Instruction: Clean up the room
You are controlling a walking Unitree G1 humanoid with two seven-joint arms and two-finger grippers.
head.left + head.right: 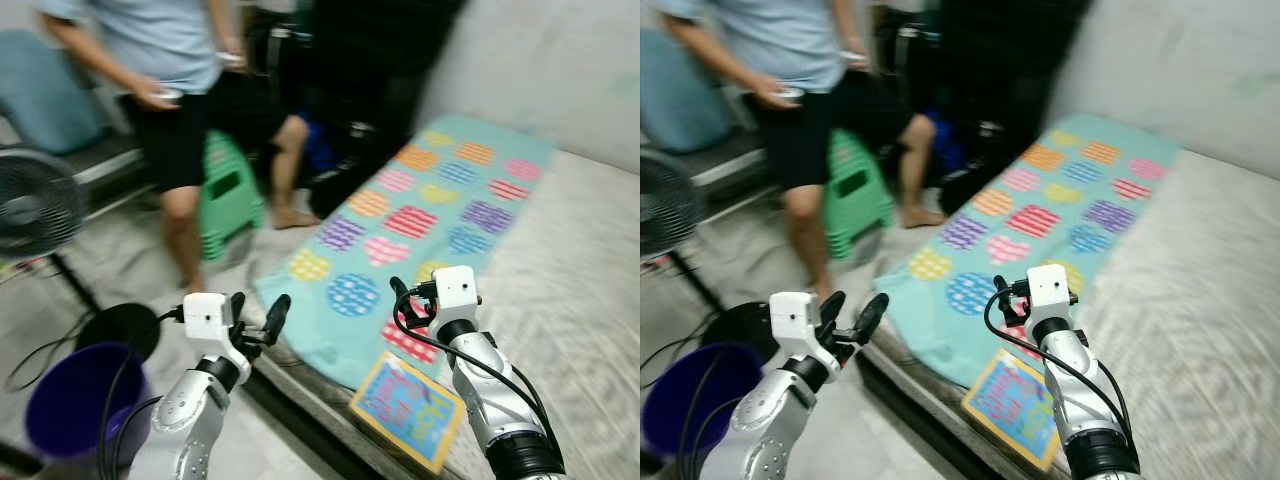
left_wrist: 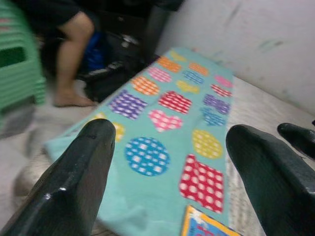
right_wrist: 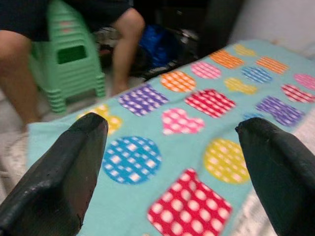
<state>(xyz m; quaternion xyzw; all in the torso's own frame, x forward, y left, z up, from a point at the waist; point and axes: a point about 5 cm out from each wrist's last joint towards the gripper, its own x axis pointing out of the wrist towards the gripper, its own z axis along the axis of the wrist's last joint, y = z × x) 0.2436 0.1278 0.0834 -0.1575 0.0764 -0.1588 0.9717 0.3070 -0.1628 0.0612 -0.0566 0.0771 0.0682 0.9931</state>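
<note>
Left eye view: teal blanket (image 1: 420, 215) spread on bed (image 1: 580, 280), colourful book (image 1: 408, 408) at its near edge. Left gripper (image 1: 257, 318) and right gripper (image 3: 172, 147) both spread wide, nothing held. Person (image 1: 170, 80) sitting on green stool (image 1: 230, 190).

Person (image 1: 175, 110), green stool (image 1: 228, 190) block floor; blanket (image 1: 420, 215) open.

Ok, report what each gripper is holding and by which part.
Nothing is held. The left gripper and the right gripper are both open and empty, hovering above the teal patterned blanket on the bed.
</note>
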